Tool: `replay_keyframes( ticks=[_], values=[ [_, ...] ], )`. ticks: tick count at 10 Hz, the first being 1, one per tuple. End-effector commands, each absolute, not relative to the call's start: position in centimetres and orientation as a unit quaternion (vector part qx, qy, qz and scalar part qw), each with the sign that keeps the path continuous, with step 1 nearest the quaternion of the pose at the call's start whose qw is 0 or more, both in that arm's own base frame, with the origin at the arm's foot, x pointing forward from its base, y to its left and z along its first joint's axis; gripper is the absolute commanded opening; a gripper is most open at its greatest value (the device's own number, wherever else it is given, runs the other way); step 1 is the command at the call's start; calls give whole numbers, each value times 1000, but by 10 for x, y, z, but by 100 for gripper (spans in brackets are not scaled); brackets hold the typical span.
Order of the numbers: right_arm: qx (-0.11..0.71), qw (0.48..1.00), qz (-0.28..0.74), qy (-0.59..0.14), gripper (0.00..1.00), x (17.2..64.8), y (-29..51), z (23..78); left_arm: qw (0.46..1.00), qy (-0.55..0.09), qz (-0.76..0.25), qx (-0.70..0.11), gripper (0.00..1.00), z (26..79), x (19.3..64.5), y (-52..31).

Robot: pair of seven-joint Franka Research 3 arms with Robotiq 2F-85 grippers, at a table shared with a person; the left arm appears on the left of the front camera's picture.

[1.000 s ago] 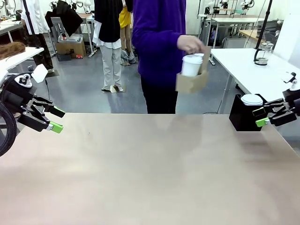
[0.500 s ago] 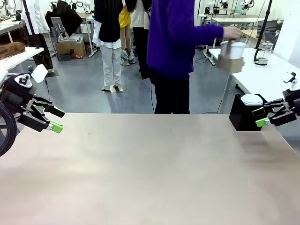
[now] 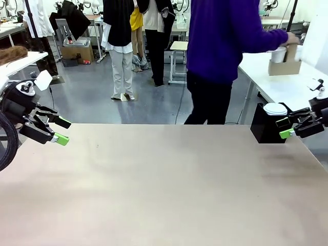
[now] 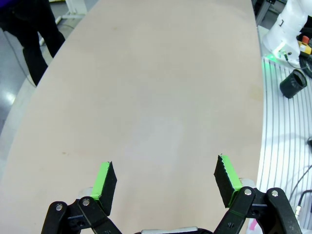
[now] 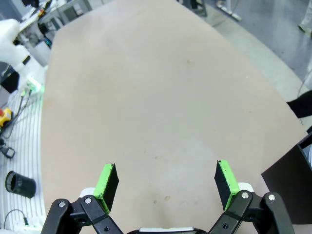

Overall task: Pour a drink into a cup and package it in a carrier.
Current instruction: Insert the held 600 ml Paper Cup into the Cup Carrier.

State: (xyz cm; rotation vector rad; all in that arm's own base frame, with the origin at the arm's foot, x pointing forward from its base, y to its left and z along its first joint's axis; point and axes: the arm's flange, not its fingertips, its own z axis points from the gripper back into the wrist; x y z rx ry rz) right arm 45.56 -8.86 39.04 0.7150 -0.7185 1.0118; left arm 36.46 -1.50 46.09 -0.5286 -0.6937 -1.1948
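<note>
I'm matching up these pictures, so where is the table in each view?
Front: table spans the lower half.
Left wrist: table runs from bottom to top, middle.
Right wrist: table runs from bottom to top, middle.
Shared landmark: grey floor past its far edge.

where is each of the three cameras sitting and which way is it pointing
Front view: fixed between the arms, facing across the table toward the person carrying the carrier; left gripper and right gripper show at the sides.
Left wrist view: on the left arm, looking down along its open fingers at the tabletop.
Right wrist view: on the right arm, looking down past its open fingers; black box at the edge.
Shared: the same bare tabletop, and the black box in front and right wrist views.
</note>
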Motion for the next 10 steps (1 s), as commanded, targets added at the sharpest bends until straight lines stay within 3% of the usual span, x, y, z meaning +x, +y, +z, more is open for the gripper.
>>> replay_keyframes(
  ticks=[1, 10],
  values=[
    [329, 747, 471, -333, 100, 459, -90, 392, 729, -326, -549, -245, 100, 459, 366, -15],
    [329, 747, 471, -333, 100, 459, -90, 392, 729, -326, -549, -245, 100, 459, 366, -15]
  ],
)
